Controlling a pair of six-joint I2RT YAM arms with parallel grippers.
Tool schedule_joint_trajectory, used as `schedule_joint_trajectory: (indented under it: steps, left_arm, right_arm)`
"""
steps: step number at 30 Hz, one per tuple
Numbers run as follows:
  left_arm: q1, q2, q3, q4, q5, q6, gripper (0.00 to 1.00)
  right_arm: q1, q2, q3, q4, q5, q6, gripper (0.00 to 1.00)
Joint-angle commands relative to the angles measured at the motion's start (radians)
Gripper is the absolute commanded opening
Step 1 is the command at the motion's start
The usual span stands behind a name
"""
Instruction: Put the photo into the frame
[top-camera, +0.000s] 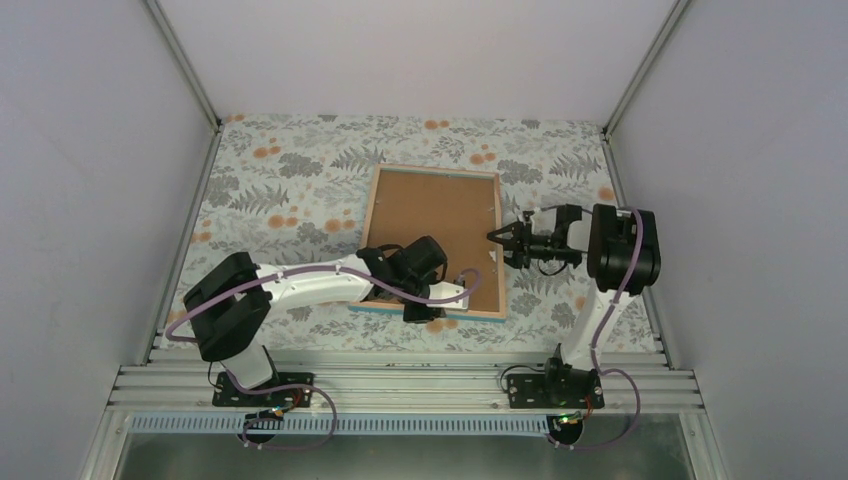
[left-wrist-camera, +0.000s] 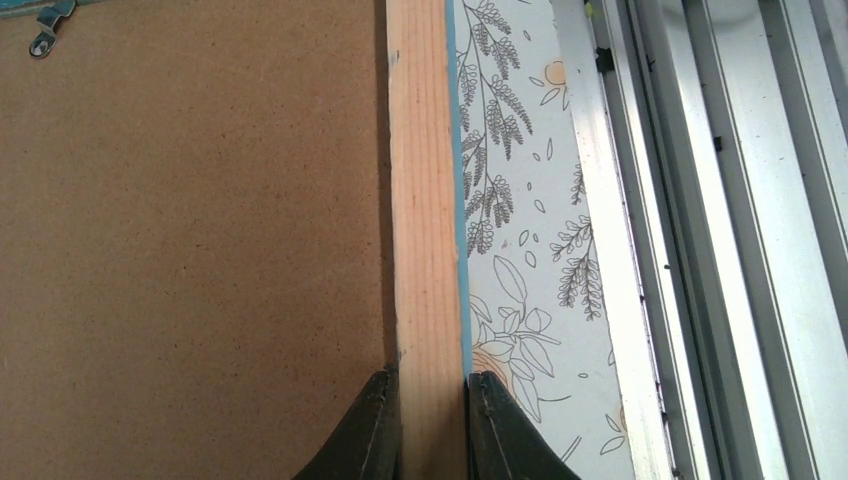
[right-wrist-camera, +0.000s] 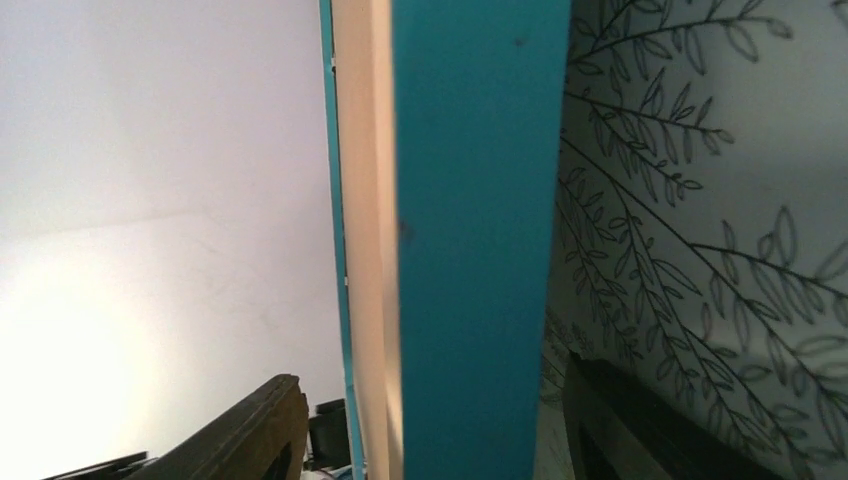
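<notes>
Left claw (left-wrist-camera: 432, 405) is clamped on the frame (left-wrist-camera: 425, 200), one finger on each side of its near wooden rail. Right claw (right-wrist-camera: 440, 430) gapes wide astride the right edge, contact unclear. The frame lies back-up mid-tabletop (top-camera: 290, 170), brown board (top-camera: 430, 215) showing.

a robotics lab test cell is shown. the work area is closed in on the left, right and far sides by plain white panels (top-camera: 90, 150), joined at the far corners by aluminium posts (top-camera: 184, 62). a left arm (top-camera: 300, 285) and a right arm (top-camera: 622, 250) are bolted to slotted aluminium rails (top-camera: 400, 385) along the near edge, and purple cables (top-camera: 610, 305) are looped along them. the table is covered with a leaf-and-flower print (top-camera: 290, 170)
</notes>
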Motion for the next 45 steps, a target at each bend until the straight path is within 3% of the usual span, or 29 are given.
schedule_joint_trajectory:
  steps: [1,11,18,24,29,35,45]
  left_arm:
    - [-0.013,-0.044,0.029,0.064,0.055,0.036,0.02]
    - [-0.053,-0.041,-0.006,0.067,0.039,0.070,0.02]
    - [-0.058,-0.039,-0.030,0.088,-0.004,0.054,0.02]
    - [-0.053,-0.051,-0.032,0.098,-0.058,0.041,0.05]
    - [-0.023,-0.082,-0.026,0.087,-0.082,0.027,0.21]
    - [0.085,-0.144,0.034,0.002,-0.050,0.005,0.59]
    - [0.422,-0.256,0.188,-0.092,0.058,-0.071,0.80]
  right_arm:
    - [0.032,0.047,0.000,0.075,-0.112,0.086,0.61]
    - [0.042,0.105,0.039,0.059,-0.150,0.092,0.46]
    - [0.042,0.037,0.028,0.039,-0.111,0.073,0.34]
    - [0.042,-0.046,0.044,-0.017,-0.062,0.020,0.18]
    - [0.042,-0.117,0.091,-0.104,-0.025,-0.050,0.04]
    - [0.043,-0.199,0.207,-0.222,0.027,-0.137,0.04]
    - [0.051,-0.359,0.496,-0.363,0.184,-0.254,0.04]
